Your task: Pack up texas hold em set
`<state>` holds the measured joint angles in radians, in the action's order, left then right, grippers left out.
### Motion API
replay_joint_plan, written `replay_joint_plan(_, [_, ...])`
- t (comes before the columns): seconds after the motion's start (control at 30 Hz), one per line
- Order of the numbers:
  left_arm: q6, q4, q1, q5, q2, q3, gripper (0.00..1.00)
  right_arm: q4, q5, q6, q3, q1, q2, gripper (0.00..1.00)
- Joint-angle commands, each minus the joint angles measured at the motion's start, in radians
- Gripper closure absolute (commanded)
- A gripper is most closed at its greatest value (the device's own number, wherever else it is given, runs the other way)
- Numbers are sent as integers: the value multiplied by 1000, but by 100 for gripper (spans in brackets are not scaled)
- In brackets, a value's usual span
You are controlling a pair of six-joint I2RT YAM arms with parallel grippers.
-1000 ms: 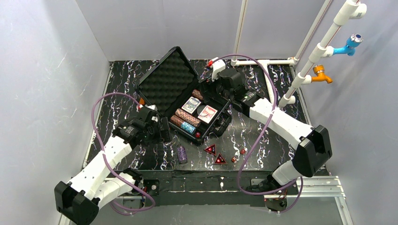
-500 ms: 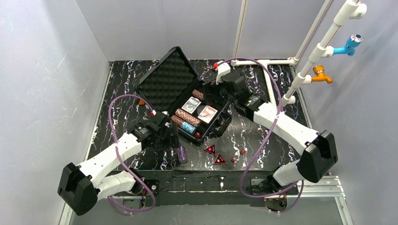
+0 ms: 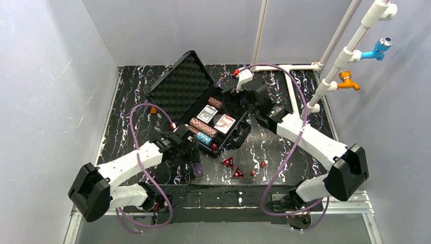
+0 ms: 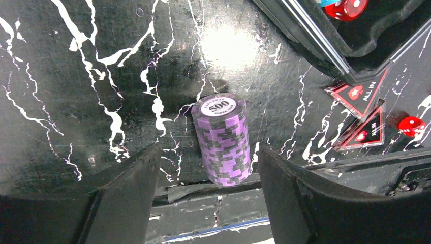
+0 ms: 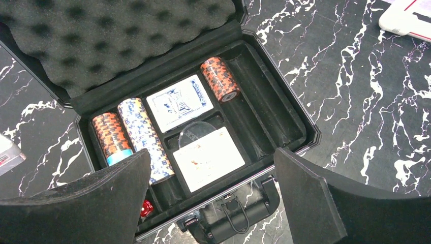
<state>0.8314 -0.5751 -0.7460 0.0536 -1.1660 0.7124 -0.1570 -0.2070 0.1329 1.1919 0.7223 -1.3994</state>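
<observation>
1. Since the earlier frame the left hand (image 3: 193,155) has swung away from the case's near left corner and come down over the purple chip roll (image 4: 223,142). The right hand (image 3: 231,99) has barely shifted.
2. Nearest us, the one purple chip roll lies on its side on the black marbled surface (image 3: 132,91), close to the near edge. The left hand's fingers (image 4: 127,188) stand apart on either side of it, with a gap showing on each side, so they are not clamped on it.
3. Just right of the roll we count two red triangular markers (image 3: 227,162), close together on the surface.
4. Right of the markers we count two small red dice (image 3: 263,164) loose on the surface. A third die (image 5: 146,207) sits inside the case at its near edge.
5. Farther back, the black case (image 5: 274,112) lies open, its grey foam lid (image 3: 175,91) tilted back to the left.
6. Inside it we count two card decks (image 5: 176,103) in the middle, one behind the other.
7. We also count three chip rolls (image 5: 142,137) in the slots: two side by side at the left and one short roll at the far side. A few blue chips (image 5: 120,156) end one of the left pair.
8. Farthest back, the right hand hovers above the case with its fingers (image 5: 330,203) spread wide, holding nothing.
</observation>
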Motion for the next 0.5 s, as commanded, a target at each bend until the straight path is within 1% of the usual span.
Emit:
replay_joint_plan(0.0, [29, 19, -16, 34, -28, -8, 33, 33, -22, 11, -12, 2, 37, 2])
replay_joint_plan(0.47, [39, 41, -51, 52, -134, 16, 37, 37, -28, 8, -14, 2, 22, 2])
